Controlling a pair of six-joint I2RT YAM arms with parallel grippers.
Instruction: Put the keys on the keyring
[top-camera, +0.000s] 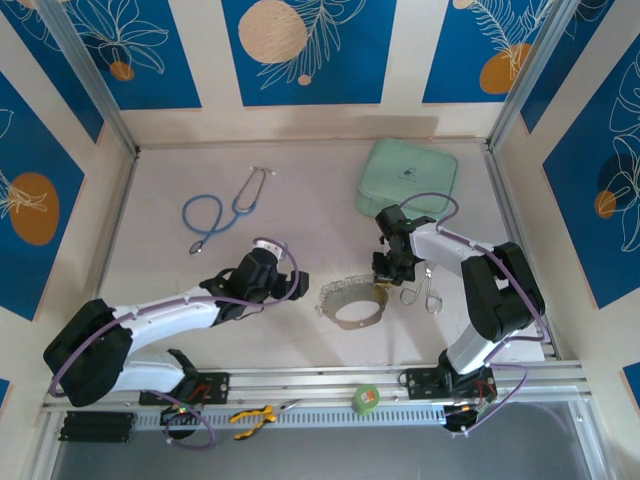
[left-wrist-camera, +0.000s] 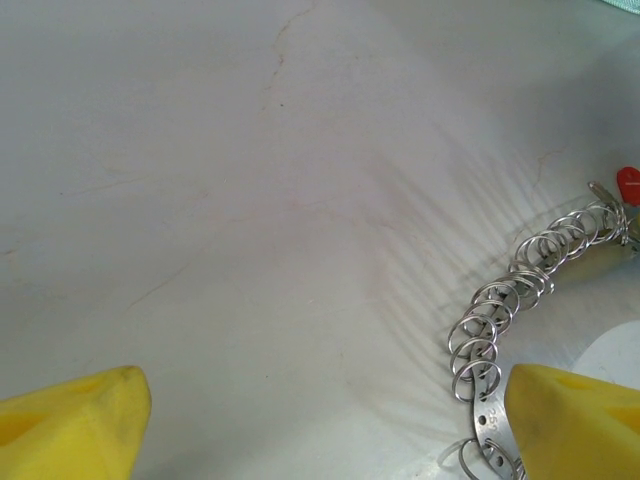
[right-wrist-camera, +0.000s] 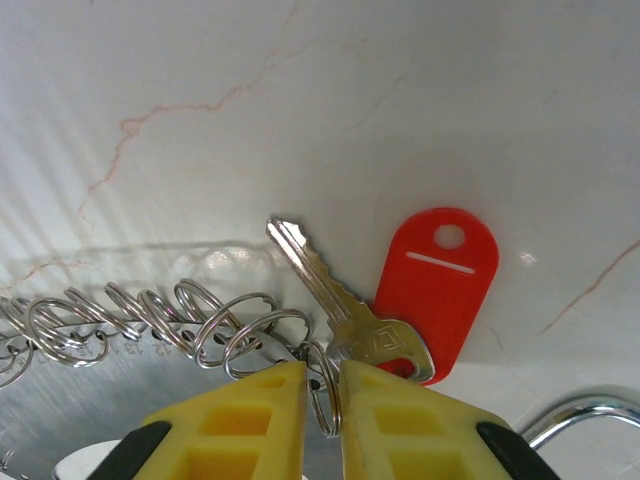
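Yellow right claw (right-wrist-camera: 322, 380) is clenched on the small ring (right-wrist-camera: 328, 412) of a silver key (right-wrist-camera: 325, 285), low in the frame, beside the red tag (right-wrist-camera: 437, 285). The keyring (top-camera: 350, 291) lies mid tabletop (top-camera: 300, 180). Left claw (left-wrist-camera: 325, 410) gapes wide, holding nothing.

Left pincer (left-wrist-camera: 325, 425) gapes wide; right pincer (right-wrist-camera: 322, 405) is pinched nearly closed.

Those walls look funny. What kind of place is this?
Probably a robot practice booth: a left arm and right arm bolted to a table, blue patterned panels around it, a stethoscope and keyring laid out.
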